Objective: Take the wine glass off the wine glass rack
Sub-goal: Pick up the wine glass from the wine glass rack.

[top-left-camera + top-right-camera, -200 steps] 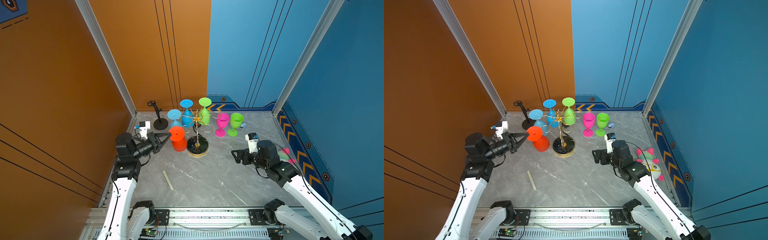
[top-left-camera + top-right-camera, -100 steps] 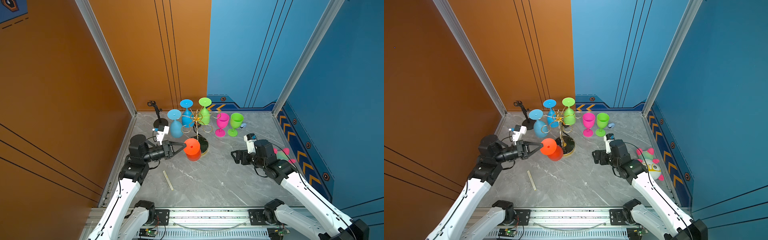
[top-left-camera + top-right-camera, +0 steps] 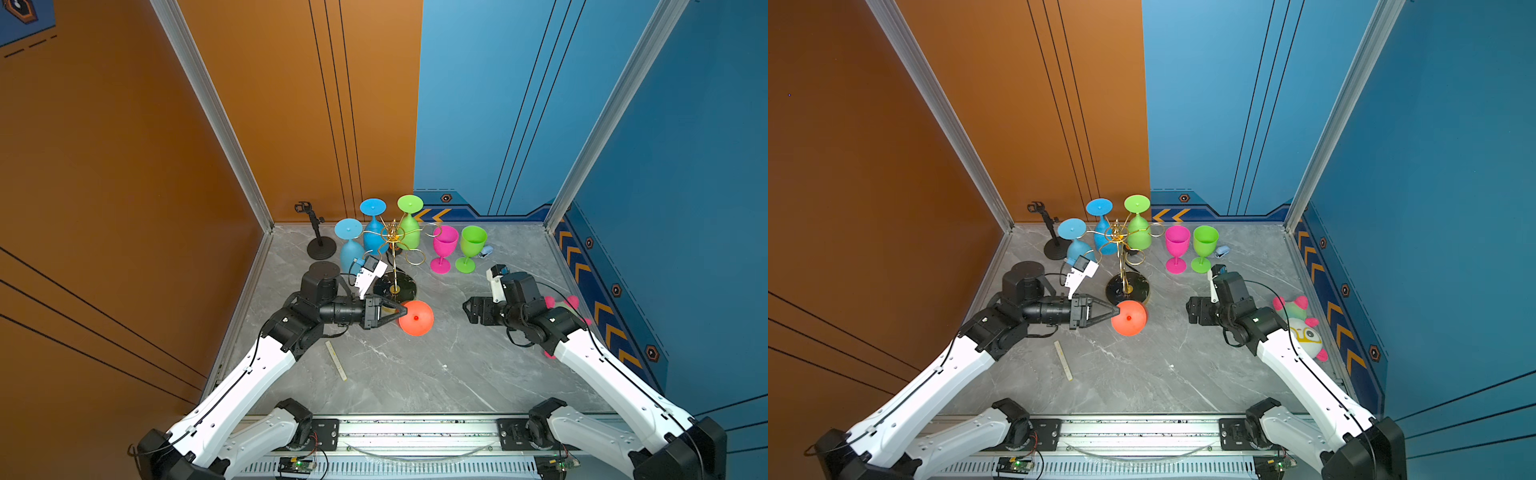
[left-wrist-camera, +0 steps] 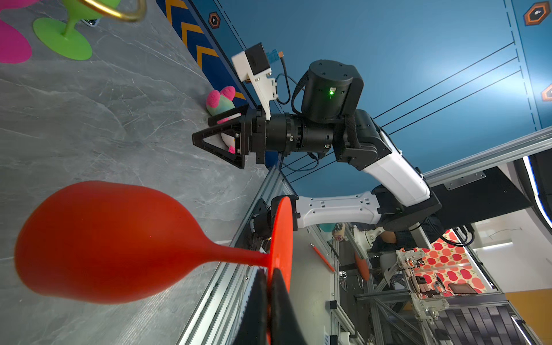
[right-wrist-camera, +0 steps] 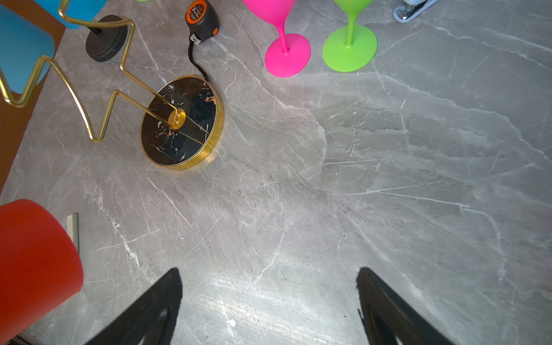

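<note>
My left gripper (image 3: 401, 311) is shut on the foot rim of an orange-red wine glass (image 3: 416, 318), held foot-up and bowl-down just in front of the rack's base. The left wrist view shows its fingertips (image 4: 276, 277) pinching the foot's edge, with the bowl (image 4: 113, 242) over the grey table. The gold wire wine glass rack (image 3: 394, 237) stands on its black marbled base (image 5: 182, 122). Two blue glasses (image 3: 351, 249) and a green one (image 3: 409, 232) hang upside down on it. My right gripper (image 3: 471, 309) stands open and empty to the right of the glass.
A pink glass (image 3: 444, 247) and a green glass (image 3: 471, 245) stand upright to the rack's right, beside a small stapler (image 3: 485, 251). A black clamp stand (image 3: 320, 245) is at the back left. A tape measure (image 5: 201, 18), a pale ruler (image 3: 336, 360) and a plush toy (image 3: 1300, 328) lie around.
My left arm has carried the orange-red glass from the rack's left side round to the front, toward the table's middle. The right arm has barely shifted.
</note>
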{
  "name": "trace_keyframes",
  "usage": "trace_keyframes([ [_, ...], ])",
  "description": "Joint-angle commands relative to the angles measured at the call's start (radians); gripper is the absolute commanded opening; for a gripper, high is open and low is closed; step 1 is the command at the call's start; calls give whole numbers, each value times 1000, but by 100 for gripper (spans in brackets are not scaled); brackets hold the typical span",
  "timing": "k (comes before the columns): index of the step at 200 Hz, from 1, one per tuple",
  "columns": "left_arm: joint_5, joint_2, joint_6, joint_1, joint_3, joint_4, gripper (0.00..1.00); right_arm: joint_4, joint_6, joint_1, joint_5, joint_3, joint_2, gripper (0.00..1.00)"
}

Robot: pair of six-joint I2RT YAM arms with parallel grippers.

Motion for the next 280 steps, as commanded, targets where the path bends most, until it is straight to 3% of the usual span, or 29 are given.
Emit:
trace_keyframes([
  [1, -93, -12, 219, -63, 29, -71, 0, -76, 13, -7, 29, 55, 26, 91],
  [121, -719, -27, 945, -423, -132, -116, 0, -194, -43, -6, -17, 212, 182, 90],
  [179, -900, -9, 1149, -527, -232, -37, 0, -227, -61, 11, -64, 294, 240, 90],
  [245, -1190, 20, 1422, -684, -337, 160, 0, -305, -96, 40, -137, 450, 341, 88],
  [280, -1263, 25, 1538, -714, -371, 228, 0, -333, -88, 40, -159, 529, 393, 88],
])
